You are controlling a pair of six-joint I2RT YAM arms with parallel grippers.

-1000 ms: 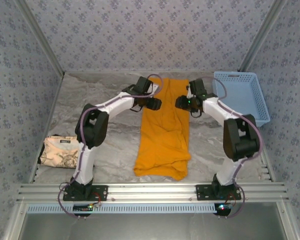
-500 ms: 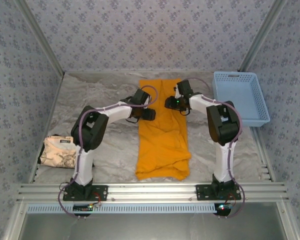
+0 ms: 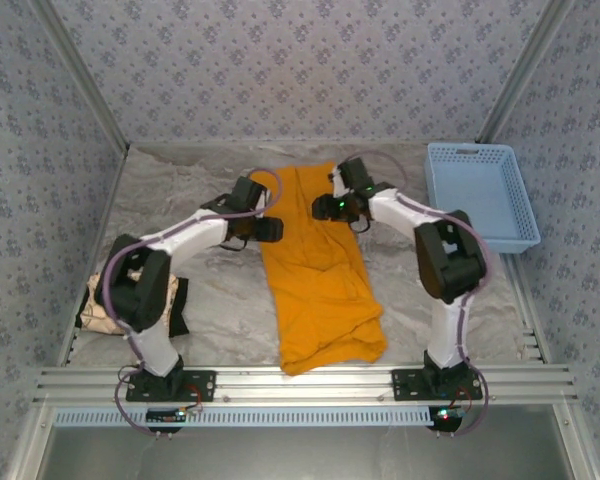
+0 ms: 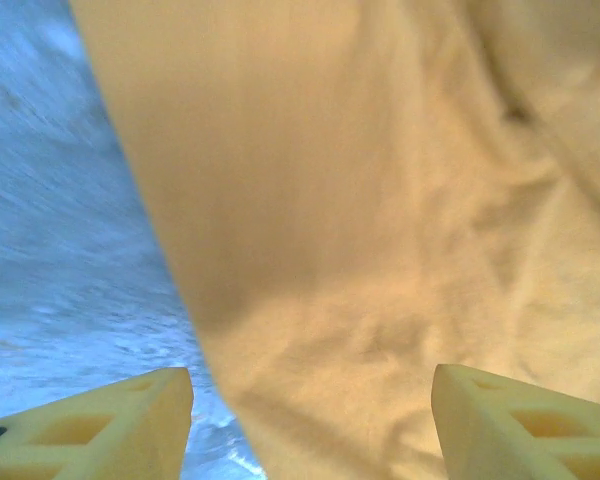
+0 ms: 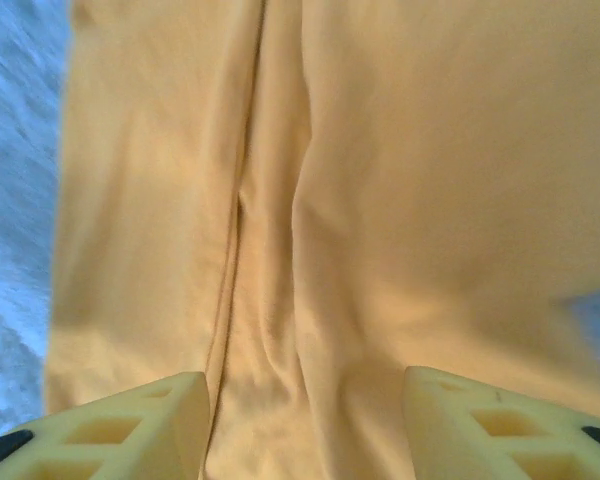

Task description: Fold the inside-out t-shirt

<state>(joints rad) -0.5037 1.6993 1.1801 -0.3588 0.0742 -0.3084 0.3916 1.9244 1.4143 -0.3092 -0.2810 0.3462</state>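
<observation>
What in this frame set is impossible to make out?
- Beige cloth: top view, left arm covers part; drawing too small.
- Shirt collar and sleeves: top view, folded under or too small.
- Left claw, right claw: wrist views, bottom edge cuts the fingers; touching the shirt or hovering, unclear.
- Table: left wrist view, blurred.

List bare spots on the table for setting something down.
Free: far-left corner of the grey marbled table, behind the left arm; the strip between that arm and the orange-yellow cotton t-shirt; the patch nearer than the blue plastic basket. Crowded: mid-table, left gripper and right gripper over the t-shirt; beige printed cloth near-left.
</observation>
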